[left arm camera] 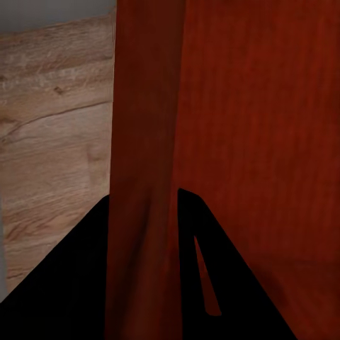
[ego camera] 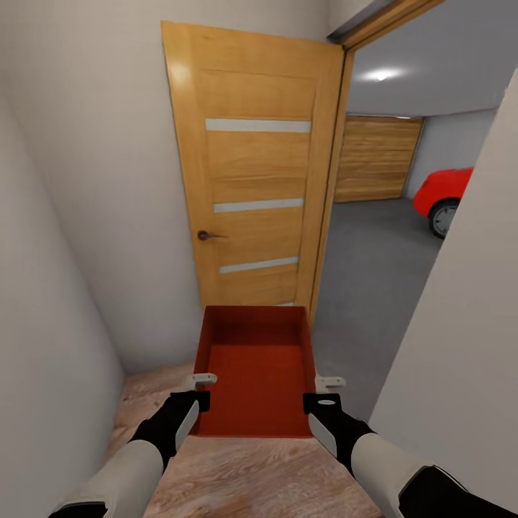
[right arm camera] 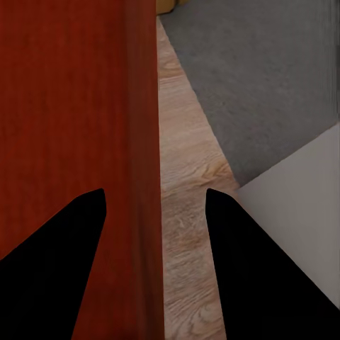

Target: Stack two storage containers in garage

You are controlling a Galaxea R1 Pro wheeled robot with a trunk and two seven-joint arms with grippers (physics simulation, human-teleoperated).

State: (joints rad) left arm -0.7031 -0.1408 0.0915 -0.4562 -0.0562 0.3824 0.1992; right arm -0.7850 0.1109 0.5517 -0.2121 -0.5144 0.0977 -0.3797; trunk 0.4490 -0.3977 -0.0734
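I hold one orange-red storage container (ego camera: 255,367) level in front of me, above the light wood-plank floor (ego camera: 244,475) of a narrow hallway. My left gripper (ego camera: 201,388) is shut on its left wall and my right gripper (ego camera: 322,392) on its right wall. In the left wrist view the left gripper (left arm camera: 144,193) straddles the container (left arm camera: 255,106) wall. In the right wrist view the right gripper (right arm camera: 155,190) sits astride the container (right arm camera: 64,92) rim. Ahead on the right lies the garage's dark grey concrete floor (ego camera: 374,273), which the right wrist view also catches as grey floor (right arm camera: 255,78).
An open honey-coloured door (ego camera: 252,158) stands straight ahead, swung against the left wall. Through the doorway to its right I see a wooden plank garage door (ego camera: 375,158) and a red car (ego camera: 444,194). A pale wall (ego camera: 460,345) crowds my right side.
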